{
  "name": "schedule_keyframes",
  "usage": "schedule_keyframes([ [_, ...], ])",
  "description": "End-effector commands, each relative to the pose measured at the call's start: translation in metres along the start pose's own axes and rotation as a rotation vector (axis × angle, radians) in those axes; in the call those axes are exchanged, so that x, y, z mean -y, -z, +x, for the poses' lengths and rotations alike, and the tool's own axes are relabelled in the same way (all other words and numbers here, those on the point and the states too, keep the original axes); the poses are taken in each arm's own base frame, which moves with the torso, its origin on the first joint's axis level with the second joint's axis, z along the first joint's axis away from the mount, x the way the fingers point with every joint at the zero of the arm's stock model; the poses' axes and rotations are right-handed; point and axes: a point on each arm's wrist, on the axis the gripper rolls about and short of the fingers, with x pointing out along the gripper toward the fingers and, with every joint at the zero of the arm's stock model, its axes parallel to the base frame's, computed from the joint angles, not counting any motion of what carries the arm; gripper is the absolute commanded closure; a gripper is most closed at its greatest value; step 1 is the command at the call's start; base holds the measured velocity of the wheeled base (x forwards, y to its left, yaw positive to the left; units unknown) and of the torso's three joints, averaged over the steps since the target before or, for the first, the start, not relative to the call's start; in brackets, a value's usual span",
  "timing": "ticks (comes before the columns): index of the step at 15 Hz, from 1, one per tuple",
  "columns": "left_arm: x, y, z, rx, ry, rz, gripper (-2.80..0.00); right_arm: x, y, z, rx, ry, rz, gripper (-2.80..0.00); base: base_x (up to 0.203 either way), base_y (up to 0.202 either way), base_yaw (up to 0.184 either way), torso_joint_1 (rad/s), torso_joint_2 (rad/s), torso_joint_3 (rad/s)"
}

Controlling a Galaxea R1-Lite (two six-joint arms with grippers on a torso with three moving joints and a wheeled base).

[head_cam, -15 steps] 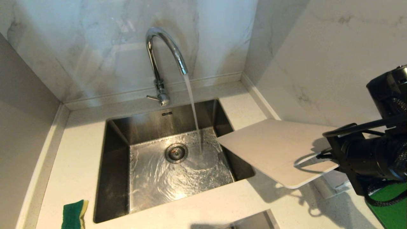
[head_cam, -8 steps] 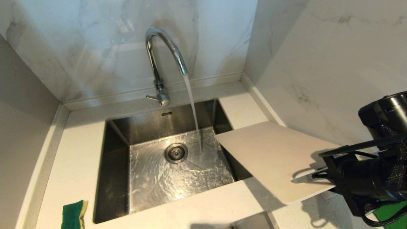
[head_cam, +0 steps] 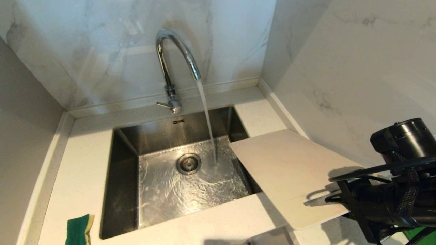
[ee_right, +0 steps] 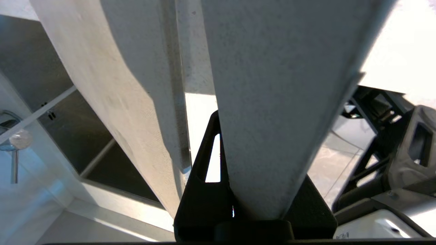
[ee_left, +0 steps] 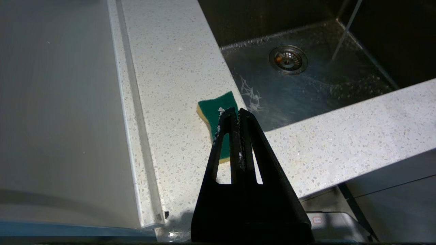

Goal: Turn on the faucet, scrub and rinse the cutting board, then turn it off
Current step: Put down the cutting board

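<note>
On the near left corner of the counter lies the green-and-yellow sponge (head_cam: 79, 229), untouched, and my left gripper (ee_left: 236, 114) hangs just above it with its fingers pressed together on nothing, so I judge the scrubbing is not yet begun. Further right the faucet (head_cam: 173, 58) is already on: water (head_cam: 207, 119) falls from its arched spout into the steel sink (head_cam: 124, 149) and swirls beside the drain (head_cam: 188, 163). So the first step is done. At the right my right gripper (head_cam: 332, 197) is clamped on the near right end of the cutting board (head_cam: 289, 166), holding it tilted over the sink's right rim, its far left corner just short of the stream. Wetting, scrubbing, rinsing and shutting the faucet are all left.
</note>
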Motion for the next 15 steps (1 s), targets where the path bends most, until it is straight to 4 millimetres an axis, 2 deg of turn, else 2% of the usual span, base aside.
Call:
schedule_keyframes([
  [1, 0.0, 0.0, 0.0, -0.003, 0.0, 0.0, 0.0, 0.008, 0.002, 0.013, -0.013, 0.009, 0.002, 0.0, 0.0, 0.0, 0.0, 0.0, 0.0, 0.0],
  [6, 0.0, 0.0, 0.0, -0.003, 0.0, 0.0, 0.0, 0.01, 0.009, 0.032, -0.083, 0.023, -0.015, 0.0, 0.0, 0.0, 0.0, 0.0, 0.0, 0.0],
  [15, 0.0, 0.0, 0.0, -0.003, 0.0, 0.0, 0.0, 0.027, 0.014, 0.045, -0.177, 0.068, -0.017, 0.0, 0.0, 0.0, 0.0, 0.0, 0.0, 0.0],
])
